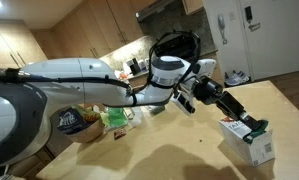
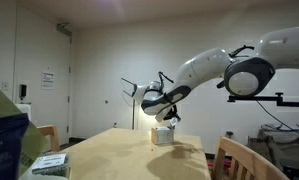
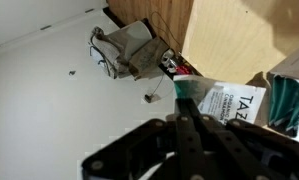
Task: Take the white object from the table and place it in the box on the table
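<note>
My hand (image 1: 256, 127) hovered just above the box (image 1: 244, 145) on the bench (image 1: 179, 155), fingers pinched together on what looked like the white object (image 3: 189, 89), so I judged it best to centre over the box's opening and lower before letting go.

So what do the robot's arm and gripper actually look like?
The arm is made of glossy white rounded links with dark bands at the joints and a round grey joint cap. The gripper is black and blocky. What looks like a dark cable loops near the wrist.
</note>
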Tool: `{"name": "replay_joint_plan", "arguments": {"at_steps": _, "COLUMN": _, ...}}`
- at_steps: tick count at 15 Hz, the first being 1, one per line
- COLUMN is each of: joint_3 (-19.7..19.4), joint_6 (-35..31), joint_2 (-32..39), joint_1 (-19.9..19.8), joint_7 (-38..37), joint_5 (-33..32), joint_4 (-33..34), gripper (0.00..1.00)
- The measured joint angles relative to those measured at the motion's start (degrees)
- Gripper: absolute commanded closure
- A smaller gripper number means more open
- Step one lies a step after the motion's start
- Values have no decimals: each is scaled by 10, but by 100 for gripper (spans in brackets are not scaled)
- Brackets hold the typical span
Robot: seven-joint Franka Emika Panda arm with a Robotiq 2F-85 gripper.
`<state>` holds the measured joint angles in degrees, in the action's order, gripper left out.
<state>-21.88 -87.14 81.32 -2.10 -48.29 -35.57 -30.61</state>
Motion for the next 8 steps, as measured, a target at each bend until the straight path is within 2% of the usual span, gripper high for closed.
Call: {"name": "replay_joint_plan", "arguments": {"at_steps": 8, "joint_3": 4, "joint_6": -21, "joint_2": 6, "joint_1": 4, "joint_7": 27, "joint_5": 0, "joint_4": 0, "gripper": 99}}
